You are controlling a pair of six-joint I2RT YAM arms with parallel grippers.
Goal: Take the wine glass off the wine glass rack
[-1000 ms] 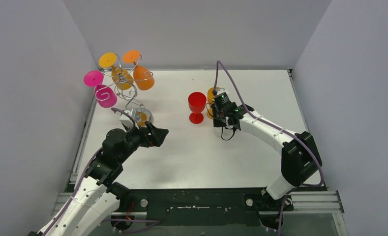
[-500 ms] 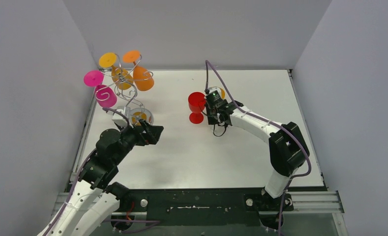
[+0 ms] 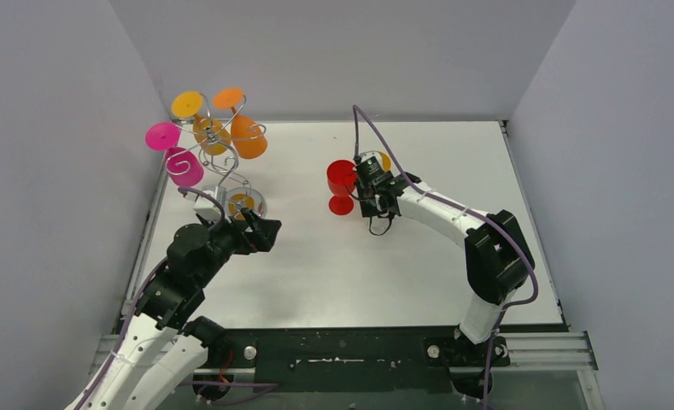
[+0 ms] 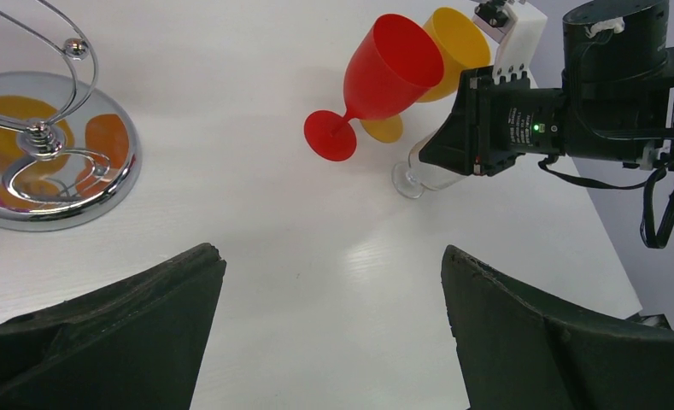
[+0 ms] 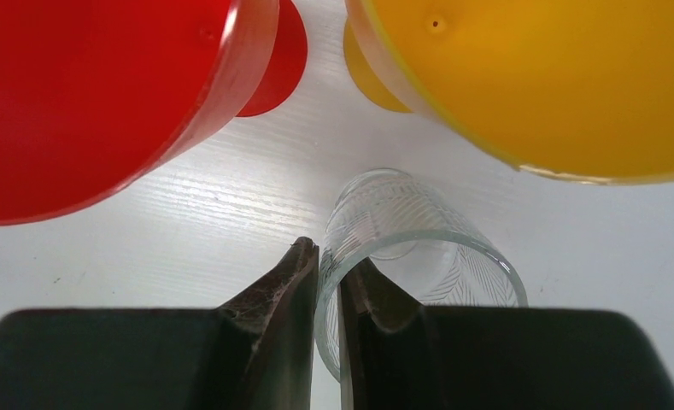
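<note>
The clear glass [image 5: 401, 226] is off the rack [image 3: 218, 162] and seems to stand on the surface [image 4: 299, 248], in front of a red glass [image 5: 102, 94] and a yellow glass [image 5: 530, 77]. The right claw [image 5: 329, 256] pinches its rim. A sideways withdrawal could tip it or knock a neighbour. That arm reaches forward, wrist angled down. The left claw [image 4: 333, 265] gapes wide and empty beside the rack's base.
</note>
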